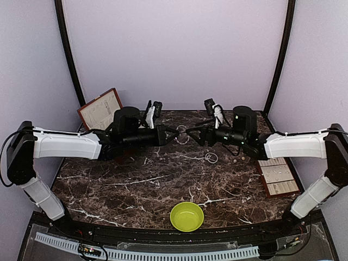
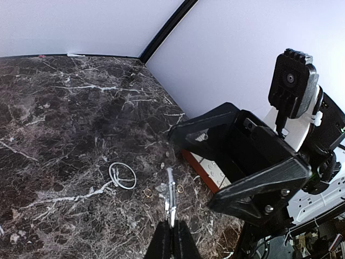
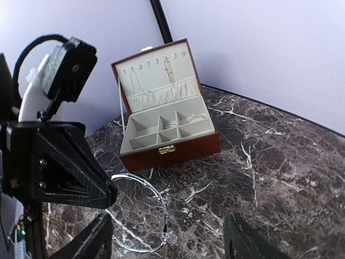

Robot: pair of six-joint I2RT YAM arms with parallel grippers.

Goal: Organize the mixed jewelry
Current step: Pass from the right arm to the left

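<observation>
Pinching a thin silvery wire hoop (image 2: pixel 171 197) between fully closed fingers, the left gripper (image 2: pixel 173 240) is holding it over the dark marble table (image 1: pixel 136 190), tip to tip with the right gripper (image 3: pixel 167 233), whose jaws are standing wide apart and gripping nothing. One further wire hoop is lying on the marble beside two tiny gold-coloured rings (image 2: pixel 147 192), and the open red-brown jewelry box (image 3: pixel 167 127) is sitting at the far left corner.

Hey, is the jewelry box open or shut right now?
Open. The box has its lid standing up, and its cream compartments show.
</observation>
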